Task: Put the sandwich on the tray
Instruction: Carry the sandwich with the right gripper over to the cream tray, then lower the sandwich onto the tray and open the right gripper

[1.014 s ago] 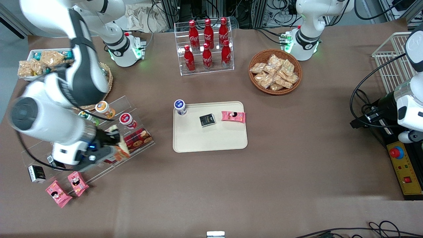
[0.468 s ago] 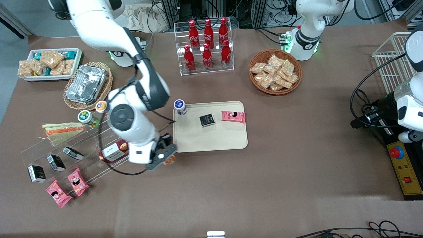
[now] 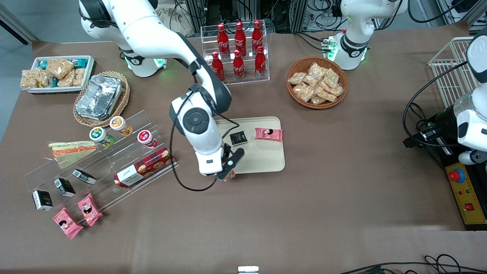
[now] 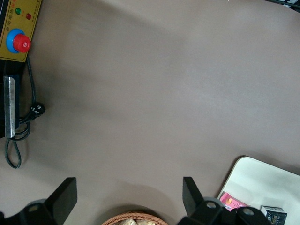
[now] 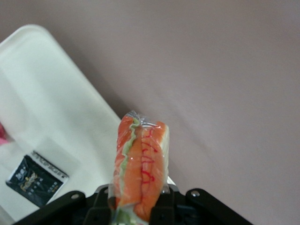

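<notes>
My right gripper (image 3: pixel 228 174) hangs over the tray's edge nearest the front camera, shut on the sandwich (image 5: pixel 139 164), a clear-wrapped wedge with orange-red and green filling that sticks out between the fingers. In the front view only a small orange bit of the sandwich (image 3: pixel 229 176) shows under the gripper. The cream-beige tray (image 3: pixel 258 160) lies mid-table; in the wrist view the tray (image 5: pixel 42 93) sits beneath the sandwich, whose tip reaches past the rim over the brown table.
A black packet (image 3: pixel 238 138) and a pink snack pack (image 3: pixel 268 134) lie on the tray. A clear stepped rack (image 3: pixel 102 163) with cups, a biscuit box and a flatter greenish wedge (image 3: pixel 70 149) stands toward the working arm's end. Cola bottles (image 3: pixel 237 51) and a snack basket (image 3: pixel 317 82) stand farther back.
The right arm has swung from the clear rack across to the tray's near edge, carrying the sandwich. The small cup at the tray's corner is now hidden by the arm.
</notes>
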Motion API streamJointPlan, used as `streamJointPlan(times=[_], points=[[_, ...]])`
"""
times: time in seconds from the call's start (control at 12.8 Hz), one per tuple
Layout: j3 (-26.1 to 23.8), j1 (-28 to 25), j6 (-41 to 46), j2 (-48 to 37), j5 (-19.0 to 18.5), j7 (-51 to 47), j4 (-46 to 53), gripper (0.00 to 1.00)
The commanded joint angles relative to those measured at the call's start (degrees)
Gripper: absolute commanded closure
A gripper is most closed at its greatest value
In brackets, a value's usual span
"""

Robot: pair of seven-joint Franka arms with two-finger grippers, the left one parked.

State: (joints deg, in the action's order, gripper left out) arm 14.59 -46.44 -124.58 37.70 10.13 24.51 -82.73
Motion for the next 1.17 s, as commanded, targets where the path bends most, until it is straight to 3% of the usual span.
streamJointPlan(times=[0.0,0.47,0.86,1.09], points=[[0.70,-0.22,-1.10,0.80,1.21,8.69,0.64,1.00],[-2.99,-1.71,-7.25,4.49,0.42,15.57,-0.85,1.00],[-3.08,-4.88,-9.27,4.67,-2.22,18.47,-4.19,1.00],[-3.08,-5.76,-15.33,6.07,-2.22,18.03,-6.30,1.00]])
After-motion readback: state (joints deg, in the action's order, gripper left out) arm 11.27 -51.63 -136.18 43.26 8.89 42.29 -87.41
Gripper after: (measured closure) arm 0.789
